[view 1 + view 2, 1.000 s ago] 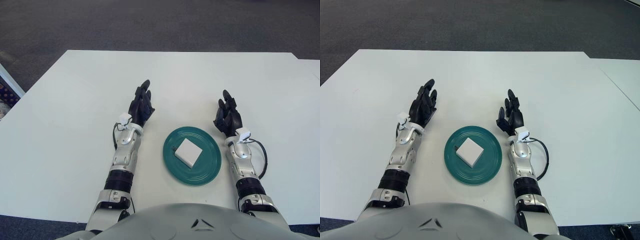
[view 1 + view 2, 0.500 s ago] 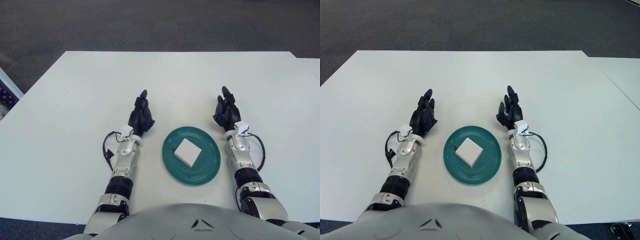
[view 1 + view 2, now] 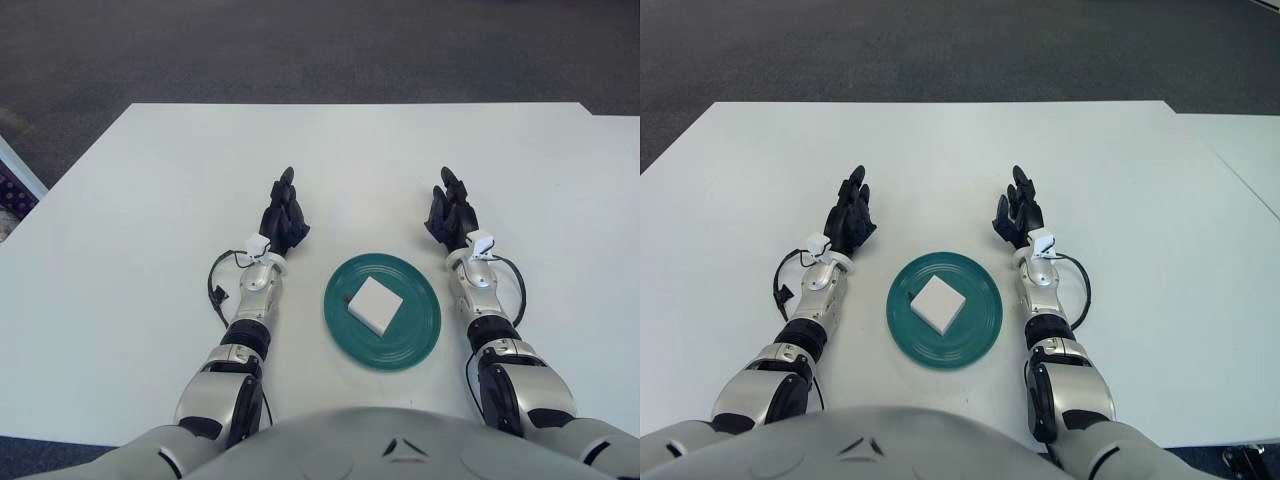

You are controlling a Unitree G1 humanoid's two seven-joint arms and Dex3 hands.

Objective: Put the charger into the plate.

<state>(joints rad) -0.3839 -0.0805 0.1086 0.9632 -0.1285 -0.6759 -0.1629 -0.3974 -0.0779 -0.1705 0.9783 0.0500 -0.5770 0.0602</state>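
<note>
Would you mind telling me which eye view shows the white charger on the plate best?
Neither is clearly better: the right eye view shows the charger nearer its frame's centre, lying unobstructed in the green plate. The left eye view shows the same top face, equally clear of both hands.

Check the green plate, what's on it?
One white charger lies on the green plate, near its middle. The plate surface under it is covered. Left hand and right hand flank it, holding nothing.

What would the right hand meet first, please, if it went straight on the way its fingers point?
Probably nothing: the right hand points away across bare table, past the plate.
</note>
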